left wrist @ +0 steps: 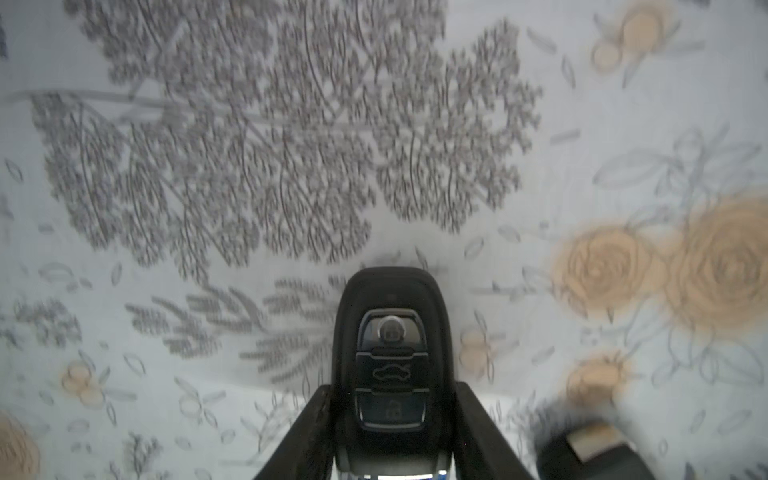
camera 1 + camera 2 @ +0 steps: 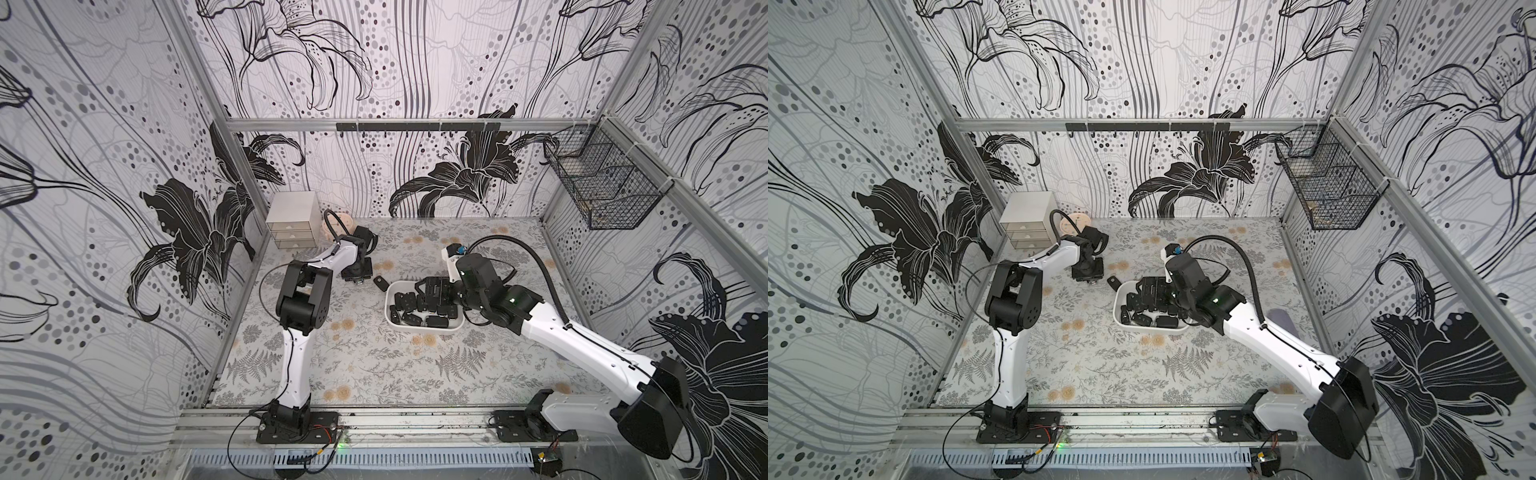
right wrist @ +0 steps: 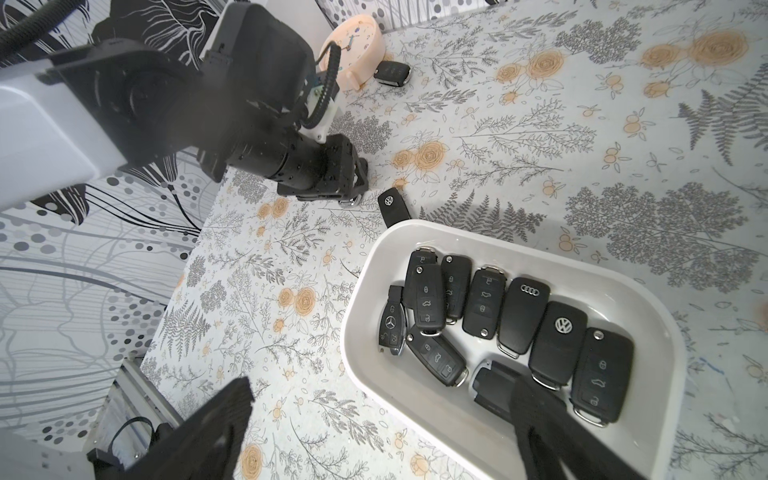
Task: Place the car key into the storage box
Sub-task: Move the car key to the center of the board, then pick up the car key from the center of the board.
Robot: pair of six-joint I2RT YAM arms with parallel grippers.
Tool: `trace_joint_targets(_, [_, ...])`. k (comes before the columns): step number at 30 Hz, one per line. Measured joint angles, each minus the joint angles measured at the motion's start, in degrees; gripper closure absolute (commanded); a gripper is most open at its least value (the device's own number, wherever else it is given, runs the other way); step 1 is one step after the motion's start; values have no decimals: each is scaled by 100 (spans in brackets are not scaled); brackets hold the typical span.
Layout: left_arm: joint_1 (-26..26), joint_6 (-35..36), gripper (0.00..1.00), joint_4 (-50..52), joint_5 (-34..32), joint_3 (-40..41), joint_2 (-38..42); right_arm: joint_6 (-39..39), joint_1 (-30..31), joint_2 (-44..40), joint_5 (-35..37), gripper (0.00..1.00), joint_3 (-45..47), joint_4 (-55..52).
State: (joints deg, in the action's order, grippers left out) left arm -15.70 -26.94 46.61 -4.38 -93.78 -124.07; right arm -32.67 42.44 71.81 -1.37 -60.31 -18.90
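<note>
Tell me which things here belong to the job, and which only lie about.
Job: left hand, shut on the car key; storage box, already holding many keys; loose key beside the box; far key by the clock.
Lying about: clock; grey drawer cabinet; wire basket on the wall.

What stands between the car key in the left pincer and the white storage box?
A loose key lies on the table just outside the corner of the storage box that faces the left pincer, which grips the car key. The open right pincer hangs over the box itself.
</note>
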Motion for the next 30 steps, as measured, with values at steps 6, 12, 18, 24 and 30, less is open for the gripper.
trace_joint_targets(6, [-428,-566,54,275,-4,837,710,369,0,-173,-249,0,177,-61])
trace_joint_targets(12, [-525,-879,54,422,-11,1045,820,796,0,-258,-627,0,328,-66])
trace_joint_targets(18, [-492,-933,48,531,-81,909,599,1016,0,-258,-922,0,341,-72])
trace_joint_targets(24, [-492,-907,57,566,-116,765,476,1115,0,-160,-984,0,295,-70])
trace_joint_targets(30, [-492,-935,72,428,-140,935,579,1113,0,46,-1025,0,214,-28])
